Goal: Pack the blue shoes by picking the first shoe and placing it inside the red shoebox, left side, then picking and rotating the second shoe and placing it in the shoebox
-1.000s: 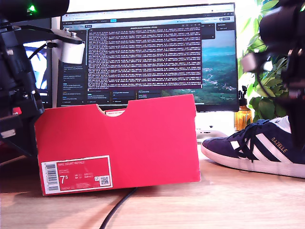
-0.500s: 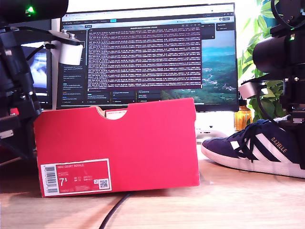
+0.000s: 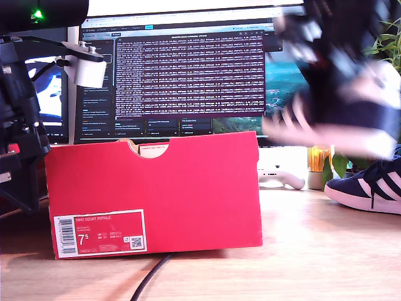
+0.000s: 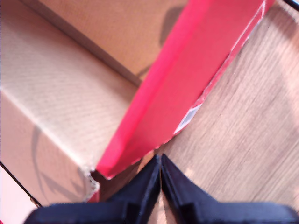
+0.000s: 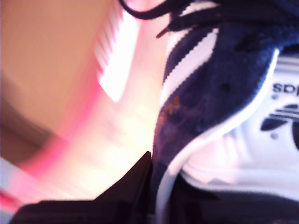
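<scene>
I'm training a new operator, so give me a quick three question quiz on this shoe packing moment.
1. True or false: both blue shoes rest on the desk.
2. What is my second gripper shut on? A) red shoebox B) a blue shoe C) cable
3. Fill in: my first gripper sits by the ___ of the red shoebox.

Key:
1. False: the lifted shoe is airborne and blurred, while the other shoe stays on the desk at the exterior view's right.
2. B
3. corner, jaws closed and empty.
</scene>
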`<move>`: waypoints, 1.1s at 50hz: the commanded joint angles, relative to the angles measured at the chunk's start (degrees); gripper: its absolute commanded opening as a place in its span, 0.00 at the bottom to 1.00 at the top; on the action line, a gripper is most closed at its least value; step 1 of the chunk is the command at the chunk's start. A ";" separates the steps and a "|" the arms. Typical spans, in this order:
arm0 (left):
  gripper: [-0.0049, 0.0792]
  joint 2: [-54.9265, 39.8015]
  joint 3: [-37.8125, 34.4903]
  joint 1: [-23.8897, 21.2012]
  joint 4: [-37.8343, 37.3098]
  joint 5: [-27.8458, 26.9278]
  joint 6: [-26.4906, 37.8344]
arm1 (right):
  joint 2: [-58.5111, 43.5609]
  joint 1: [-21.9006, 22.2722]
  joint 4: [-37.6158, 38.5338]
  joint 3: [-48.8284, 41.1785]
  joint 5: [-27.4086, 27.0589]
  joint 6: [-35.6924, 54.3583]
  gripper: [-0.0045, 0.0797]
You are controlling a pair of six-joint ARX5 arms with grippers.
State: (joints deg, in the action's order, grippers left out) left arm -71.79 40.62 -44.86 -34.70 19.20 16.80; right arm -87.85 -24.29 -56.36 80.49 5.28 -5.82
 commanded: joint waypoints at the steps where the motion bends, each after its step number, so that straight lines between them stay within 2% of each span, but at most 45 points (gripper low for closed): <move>1: 0.04 -0.61 0.63 -0.17 0.20 -0.07 -0.35 | 0.85 -0.83 2.49 1.29 0.96 -3.76 0.04; 9: 0.04 -0.61 0.63 -0.42 0.24 -0.09 -0.33 | 0.63 -4.09 11.43 1.49 4.90 -14.10 0.04; 25: 0.04 -0.61 0.63 -2.95 0.77 -0.07 -0.33 | -2.12 -11.32 26.51 1.49 6.29 -24.02 0.04; 48: 0.04 -0.61 0.63 -3.06 1.38 0.81 -0.39 | -13.38 -13.94 36.04 1.49 13.33 -28.06 0.04; 55: 0.04 -0.61 0.63 -3.04 1.38 0.79 -0.37 | -15.06 -14.60 37.77 1.49 13.88 -28.92 0.04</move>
State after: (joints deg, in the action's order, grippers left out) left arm -71.79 40.62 -47.88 -33.78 19.86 16.80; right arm -103.74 -37.98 -21.17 81.52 18.90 -34.92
